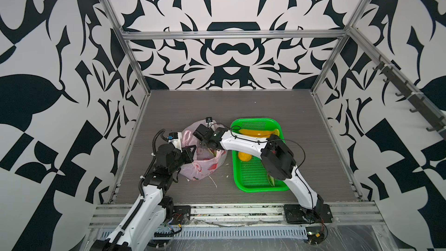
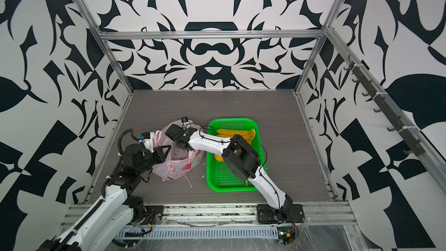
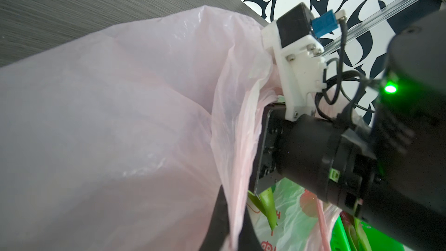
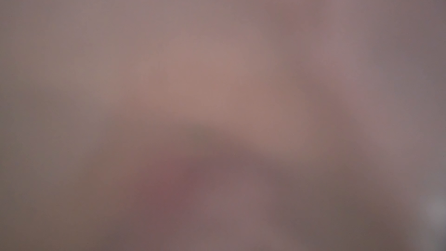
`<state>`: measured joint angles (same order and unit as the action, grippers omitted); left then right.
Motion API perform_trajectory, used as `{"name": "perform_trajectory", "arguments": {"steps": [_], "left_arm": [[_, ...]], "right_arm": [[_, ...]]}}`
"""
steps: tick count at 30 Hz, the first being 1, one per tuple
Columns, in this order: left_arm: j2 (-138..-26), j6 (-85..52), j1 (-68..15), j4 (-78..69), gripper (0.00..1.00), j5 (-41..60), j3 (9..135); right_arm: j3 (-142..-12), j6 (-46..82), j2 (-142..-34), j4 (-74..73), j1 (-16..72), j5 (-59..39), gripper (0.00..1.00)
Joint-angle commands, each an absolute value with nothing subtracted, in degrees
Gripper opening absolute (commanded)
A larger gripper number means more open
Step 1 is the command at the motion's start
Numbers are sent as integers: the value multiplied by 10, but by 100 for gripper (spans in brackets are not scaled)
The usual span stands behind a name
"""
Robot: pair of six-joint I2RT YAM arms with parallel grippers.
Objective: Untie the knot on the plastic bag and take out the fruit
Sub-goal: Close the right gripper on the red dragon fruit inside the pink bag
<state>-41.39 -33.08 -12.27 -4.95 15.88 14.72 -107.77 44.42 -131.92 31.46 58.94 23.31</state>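
The plastic bag (image 1: 205,167) sits open at the desk's (image 1: 241,107) 9 o'clock, with a dragon fruit (image 3: 268,204) showing inside. My left hand (image 1: 191,152) is clamped on its rim. My right hand (image 1: 208,146) is in its mouth, and I cannot tell whether it is apart or together. Bananas (image 1: 258,132) and a citrus (image 1: 244,156) lie in the green basket (image 1: 260,189) at the bag's 3 o'clock.

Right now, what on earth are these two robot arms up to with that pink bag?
The left gripper is pinched shut on the edge of the plastic bag, holding its mouth open. The right gripper reaches down into the bag; its tips are hidden, so whether it grips anything is unclear. A green-tipped bit of fruit shows inside the bag. The bananas and a small orange citrus already lie in the green basket beside it.
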Motion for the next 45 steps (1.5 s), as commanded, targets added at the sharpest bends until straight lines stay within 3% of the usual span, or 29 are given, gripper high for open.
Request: {"name": "perform_trajectory", "arguments": {"steps": [1, 6, 18, 45], "left_arm": [[-414, -332, -122, -61, 0, 152, 141], [-413, -334, -122, -61, 0, 148, 140], [-418, -337, -123, -66, 0, 136, 140], [-443, -322, -122, -67, 0, 99, 169]], "right_arm": [[-1070, 432, -1283, 313, 591, 228, 51], [-1060, 422, -1265, 307, 598, 223, 33], [-1047, 399, -1232, 303, 620, 216, 23], [-950, 347, -1151, 231, 645, 168, 20]]}}
